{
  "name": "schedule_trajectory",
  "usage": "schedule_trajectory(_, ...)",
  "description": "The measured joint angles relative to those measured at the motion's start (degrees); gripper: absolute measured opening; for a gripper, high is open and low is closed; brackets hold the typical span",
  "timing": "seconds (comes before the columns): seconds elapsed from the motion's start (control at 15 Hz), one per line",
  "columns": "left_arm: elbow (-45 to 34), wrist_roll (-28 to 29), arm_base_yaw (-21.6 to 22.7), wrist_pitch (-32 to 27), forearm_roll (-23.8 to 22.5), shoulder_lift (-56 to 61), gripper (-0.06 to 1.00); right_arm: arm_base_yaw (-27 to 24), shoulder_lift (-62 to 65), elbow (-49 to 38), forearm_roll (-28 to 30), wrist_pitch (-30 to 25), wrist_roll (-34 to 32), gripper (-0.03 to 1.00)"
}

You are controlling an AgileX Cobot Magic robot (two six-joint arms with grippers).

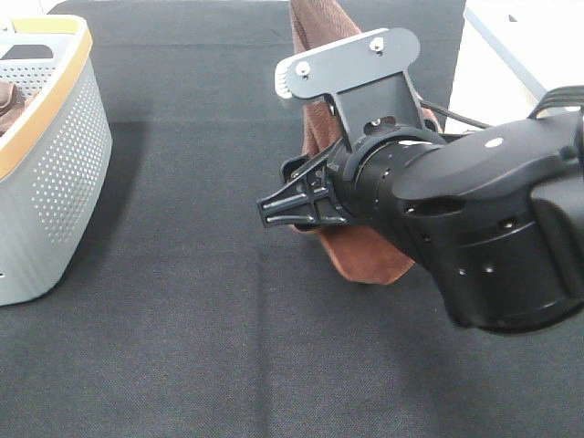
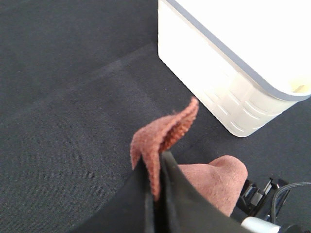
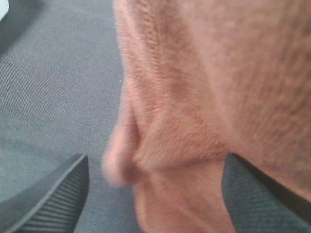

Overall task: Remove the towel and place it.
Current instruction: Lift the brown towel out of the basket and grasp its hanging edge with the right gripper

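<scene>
The rust-brown towel (image 1: 365, 251) hangs down over the black table, and its top runs out of the exterior view. In the left wrist view my left gripper (image 2: 156, 167) is shut on a folded edge of the towel (image 2: 165, 131) and holds it off the table. This gripper is out of the exterior view. My right gripper (image 1: 274, 208) reaches in from the right at the towel's lower part. In the right wrist view it (image 3: 155, 194) is open, with a hanging fold of the towel (image 3: 204, 97) between its fingers (image 3: 48, 194). No white tag shows.
A grey perforated basket (image 1: 55, 182) with a tan rim stands at the left edge and holds a darker brown item (image 1: 7, 100). A white container (image 2: 233, 97) stands at the back right, also in the exterior view (image 1: 525, 36). Black cloth covers the table (image 1: 182, 347).
</scene>
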State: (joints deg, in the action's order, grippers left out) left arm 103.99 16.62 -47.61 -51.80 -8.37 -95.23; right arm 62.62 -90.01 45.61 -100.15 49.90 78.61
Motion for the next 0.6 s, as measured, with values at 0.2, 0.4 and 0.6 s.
schedule_trajectory(0.2,0.00,0.00,0.00,0.00,0.00,0.23,0.00,0.00,0.00,0.00,0.00,0.40,0.46,0.72)
schedule_trajectory(0.4,0.00,0.00,0.00,-0.23,0.52,1.72,0.00,0.00,0.00,0.00,0.00,3.04,1.55,0.72)
schedule_trajectory(0.6,0.06,0.00,0.00,-3.21,0.74,4.01,0.00,0.00,0.00,0.00,-0.06,4.70,1.55,0.72)
